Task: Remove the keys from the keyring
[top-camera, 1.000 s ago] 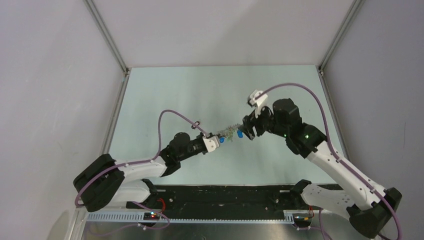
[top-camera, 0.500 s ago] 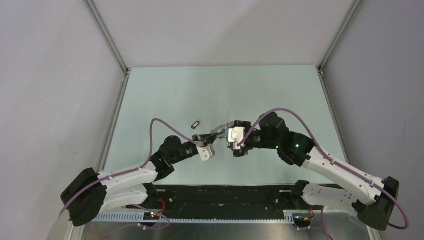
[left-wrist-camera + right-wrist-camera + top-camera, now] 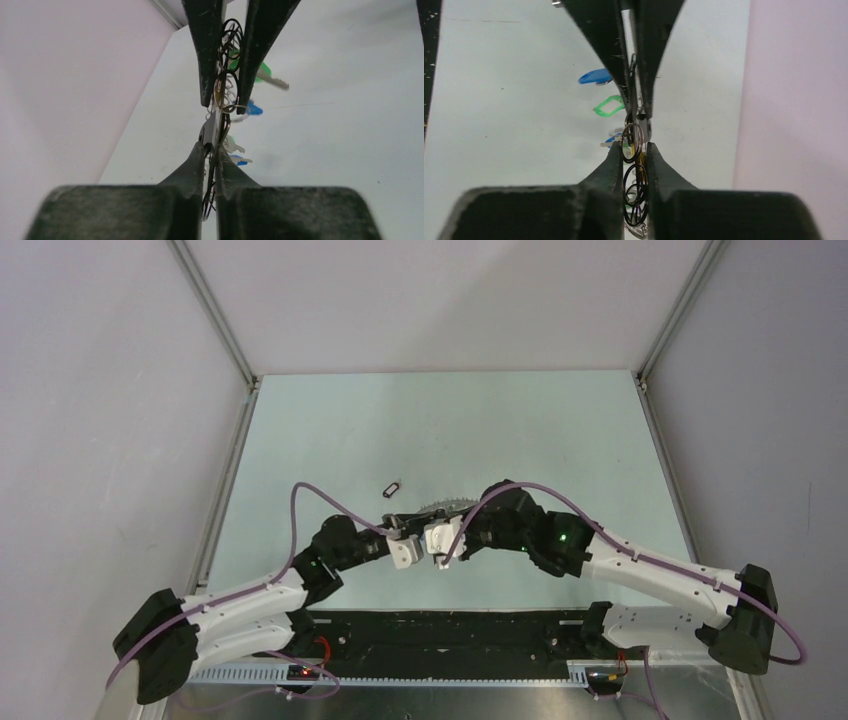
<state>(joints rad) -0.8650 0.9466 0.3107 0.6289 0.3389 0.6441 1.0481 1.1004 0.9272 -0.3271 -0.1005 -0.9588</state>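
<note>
The keyring [image 3: 446, 506] hangs edge-on between both grippers, well above the table. In the left wrist view my left gripper [image 3: 211, 152] is shut on the keyring's wires [image 3: 210, 131]. Green [image 3: 261, 70] and blue [image 3: 253, 108] keys stick out to the right of it. The right gripper's fingers [image 3: 206, 50] pinch the same bunch from the far side. In the right wrist view my right gripper [image 3: 634, 150] is shut on the small rings [image 3: 632, 142] of the keyring. A blue key [image 3: 594, 76] and a green tag [image 3: 608, 106] hang to the left of it.
A small black tag [image 3: 391, 488] lies on the pale green table [image 3: 330, 430], just behind the left arm's purple cable [image 3: 310, 492]. Grey walls close in both sides, and a black rail [image 3: 450, 628] runs along the near edge.
The right gripper has drawn towards the near edge and come tip to tip with the left. The right gripper, open before, has closed on the bunch. The keyring has moved nearer and to the left.
</note>
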